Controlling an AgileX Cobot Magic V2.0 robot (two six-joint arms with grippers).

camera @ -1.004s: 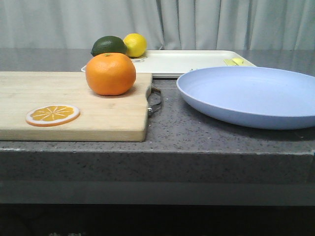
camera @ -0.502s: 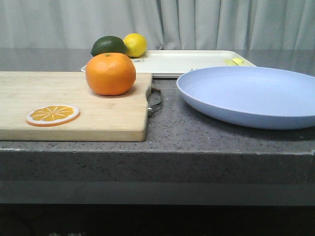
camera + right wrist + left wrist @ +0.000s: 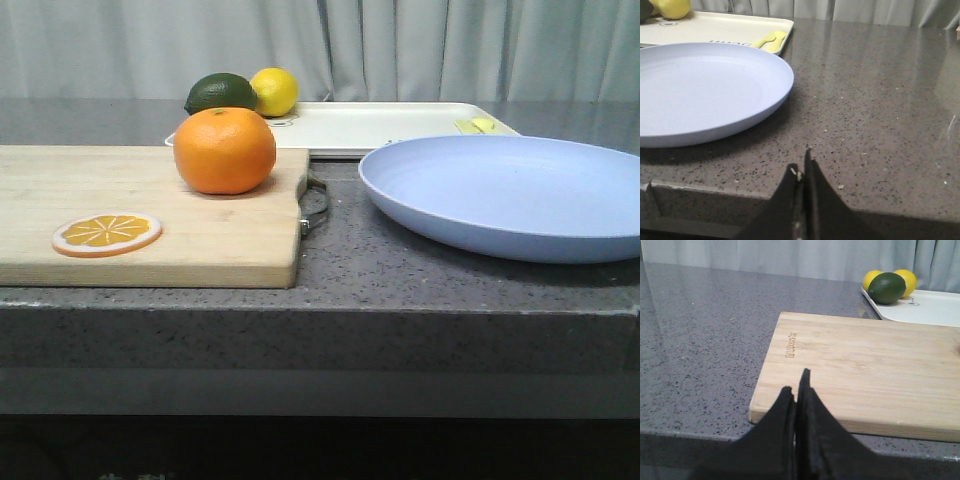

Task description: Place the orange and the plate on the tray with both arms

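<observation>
The orange (image 3: 225, 150) stands on the right end of a wooden cutting board (image 3: 150, 215). To its right the pale blue plate (image 3: 510, 190) (image 3: 705, 90) lies on the counter. Behind both lies the cream tray (image 3: 385, 125) (image 3: 720, 27) (image 3: 925, 307). My left gripper (image 3: 796, 382) is shut and empty, low at the counter's front edge before the board's left end (image 3: 860, 365); the orange is out of that view. My right gripper (image 3: 801, 167) is shut and empty, at the front edge beside the plate. Neither gripper shows in the front view.
A lime (image 3: 220, 93) (image 3: 887, 288) and a lemon (image 3: 274, 91) (image 3: 907, 281) sit at the tray's left end; a second lemon (image 3: 872, 278) shows in the left wrist view. A flat orange slice (image 3: 107, 234) lies on the board. The board's metal handle (image 3: 315, 200) points toward the plate.
</observation>
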